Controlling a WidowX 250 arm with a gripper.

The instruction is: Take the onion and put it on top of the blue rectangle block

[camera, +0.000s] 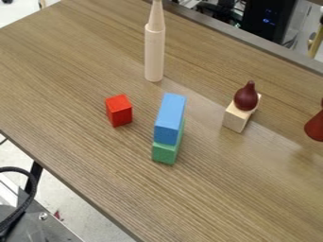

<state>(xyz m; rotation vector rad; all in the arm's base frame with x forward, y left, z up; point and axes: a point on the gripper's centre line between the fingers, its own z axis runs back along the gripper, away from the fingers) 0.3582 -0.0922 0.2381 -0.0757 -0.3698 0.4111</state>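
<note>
You can see the dark red toy onion with its pointy tip up. It sits on top of a pale wooden block, right of the middle of your camera view. The long blue rectangle block is near the middle, to the left of the onion and well apart from it. The blue block lies on top of a green block, and you can see the green one peek out under its near end and along its right side. The onion is not on the blue block. You cannot tell how far open the gripper is, or if it has hold of anything.

To the left of the blue block you have a small bright red block on the brown wooden bench. Farther back, a tall pale wooden cylinder stands up, with a pale wooden cone on top. At your right edge there is part of a dark red, round-bottomed thing.
</note>
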